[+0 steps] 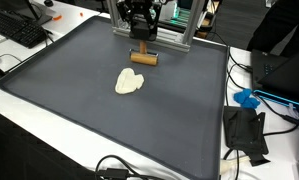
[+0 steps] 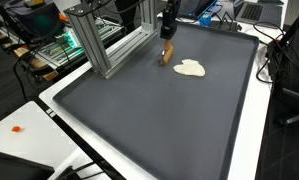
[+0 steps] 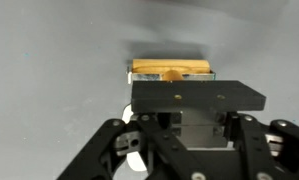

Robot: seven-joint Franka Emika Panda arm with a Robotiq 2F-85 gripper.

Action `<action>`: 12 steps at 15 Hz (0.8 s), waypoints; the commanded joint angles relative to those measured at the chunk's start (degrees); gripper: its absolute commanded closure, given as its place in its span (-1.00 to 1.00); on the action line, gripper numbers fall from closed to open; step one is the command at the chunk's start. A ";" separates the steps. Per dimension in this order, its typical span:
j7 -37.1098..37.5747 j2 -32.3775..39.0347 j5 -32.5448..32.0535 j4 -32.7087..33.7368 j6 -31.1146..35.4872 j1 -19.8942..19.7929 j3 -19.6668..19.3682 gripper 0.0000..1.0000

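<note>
Up at 12 o'clock on the mat (image 1: 49,100), wood roller (image 1: 142,57) sits just under the gripper (image 1: 141,42) — can't tell if jaws are apart or clamped. Got a flat piece of cream dough (image 1: 130,82) at its 7 o'clock. Imo approach vertical, centred — frame (image 1: 184,25) is v close.

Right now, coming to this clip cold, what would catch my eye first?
The end effector sits directly above a small brown wooden roller at the far side of the dark grey mat, close to the aluminium frame; whether it touches the roller is unclear. Just beside the roller lies a pale cream floppy object, the only light patch on the mat.
</note>
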 commanded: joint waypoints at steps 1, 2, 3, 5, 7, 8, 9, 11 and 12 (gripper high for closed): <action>0.19 -1.21 0.47 -3.32 1.18 -0.02 -0.08 0.14; 0.13 -1.28 0.59 -3.59 1.20 -0.01 -0.05 0.06; 0.05 -1.40 0.69 -3.67 1.28 -0.03 -0.05 0.06; 0.04 -1.75 0.84 -3.62 1.27 0.01 -0.01 0.37; 0.16 -2.36 0.60 -3.71 1.23 0.06 -0.01 0.54; 0.22 -2.60 0.60 -3.87 1.14 0.08 0.00 0.56; 0.22 -2.78 0.73 -3.94 1.06 0.06 -0.01 0.56; 0.74 -4.05 1.02 -4.19 0.42 -0.02 -0.09 0.56; 1.00 -4.72 1.26 -4.41 0.13 -0.04 -0.12 0.56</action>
